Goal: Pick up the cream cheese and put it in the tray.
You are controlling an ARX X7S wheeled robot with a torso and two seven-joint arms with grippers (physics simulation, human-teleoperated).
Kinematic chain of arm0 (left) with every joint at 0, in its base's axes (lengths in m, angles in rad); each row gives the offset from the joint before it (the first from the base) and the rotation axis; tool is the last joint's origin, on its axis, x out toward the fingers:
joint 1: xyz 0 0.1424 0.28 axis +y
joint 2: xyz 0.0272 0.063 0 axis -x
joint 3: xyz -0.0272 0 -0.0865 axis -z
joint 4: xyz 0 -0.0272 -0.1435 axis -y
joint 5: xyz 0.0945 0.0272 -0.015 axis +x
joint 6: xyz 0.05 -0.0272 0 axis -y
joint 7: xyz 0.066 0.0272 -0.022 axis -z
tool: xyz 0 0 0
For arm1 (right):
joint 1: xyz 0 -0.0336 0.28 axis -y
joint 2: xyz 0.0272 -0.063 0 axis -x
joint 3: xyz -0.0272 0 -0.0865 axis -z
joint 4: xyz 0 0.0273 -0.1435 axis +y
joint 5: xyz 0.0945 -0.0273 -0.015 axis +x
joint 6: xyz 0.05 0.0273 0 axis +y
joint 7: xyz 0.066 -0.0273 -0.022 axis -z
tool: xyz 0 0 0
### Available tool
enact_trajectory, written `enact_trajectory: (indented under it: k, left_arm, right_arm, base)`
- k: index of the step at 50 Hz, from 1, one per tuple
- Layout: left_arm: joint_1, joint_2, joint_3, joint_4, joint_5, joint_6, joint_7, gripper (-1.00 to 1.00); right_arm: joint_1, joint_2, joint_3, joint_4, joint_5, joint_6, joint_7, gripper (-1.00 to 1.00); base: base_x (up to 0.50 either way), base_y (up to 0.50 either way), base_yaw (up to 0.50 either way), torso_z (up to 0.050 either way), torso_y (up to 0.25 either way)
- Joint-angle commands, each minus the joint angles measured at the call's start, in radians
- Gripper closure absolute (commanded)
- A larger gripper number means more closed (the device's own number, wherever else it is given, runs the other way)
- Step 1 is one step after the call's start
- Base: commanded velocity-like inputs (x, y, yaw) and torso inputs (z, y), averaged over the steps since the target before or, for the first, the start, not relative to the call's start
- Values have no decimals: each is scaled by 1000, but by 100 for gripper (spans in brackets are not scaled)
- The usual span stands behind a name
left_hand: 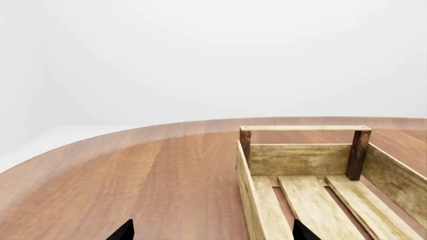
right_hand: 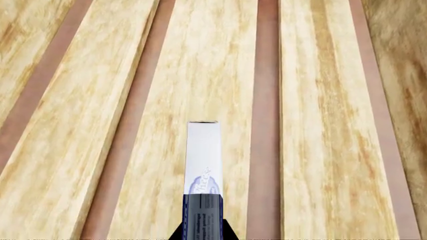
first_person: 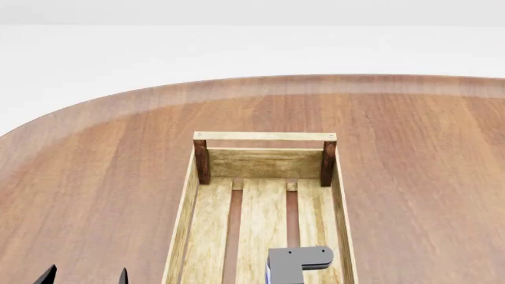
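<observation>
My right gripper (right_hand: 202, 234) is shut on the cream cheese (right_hand: 202, 160), a narrow white box with a blue logo, seen edge-on. It holds the box just above the slats of the tray (right_hand: 320, 125). In the head view the grey right gripper (first_person: 296, 263) is inside the light-wood tray (first_person: 264, 136), near its front end, and only a sliver of the box shows beside it. My left gripper (left_hand: 212, 232) is open and empty over the bare table, left of the tray (left_hand: 303, 128). It also shows at the head view's lower left (first_person: 85, 277).
The round brown wooden table (first_person: 103, 177) carries the tray in its middle. The table's curved far edge (first_person: 261, 80) meets a plain white background. No other objects show.
</observation>
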Motion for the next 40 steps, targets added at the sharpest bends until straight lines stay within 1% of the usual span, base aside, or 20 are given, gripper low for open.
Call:
enact_trajectory:
  k: [1,18,19,31,32,40]
  left_arm:
    - [-1,0,3,-2,0,2,-2,-100]
    - [-2,-3,6,-2,-4,2,-4,-100]
    - [-1,-4,6,0,-3,1,-5,-100]
    - [-2,-6,8,1,-6,2,-6,-100]
    - [-2,-6,9,1,-6,2,-6,-100]
    - [-2,-7,10,0,-7,4,-8,-100]
  right_arm:
    - [5,-1,9,-2,-24,1,-2,100]
    - [5,-1,9,-2,-24,1,-2,100]
    - [5,-1,9,-2,-24,1,-2,-100]
    - [5,-1,9,-2,-24,1,-2,-100]
    - [-2,-1,12,-10,-40,13,-21,-100]
    - [7,-1,13,-19,-54,-8,-11,-100]
  base:
    - [0,0,0,0,0]
    - [0,0,0,0,0]
    - [0,0,0,0,0]
    - [0,0,0,0,0]
    - [0,0,0,0,0]
    - [0,0,0,0,0]
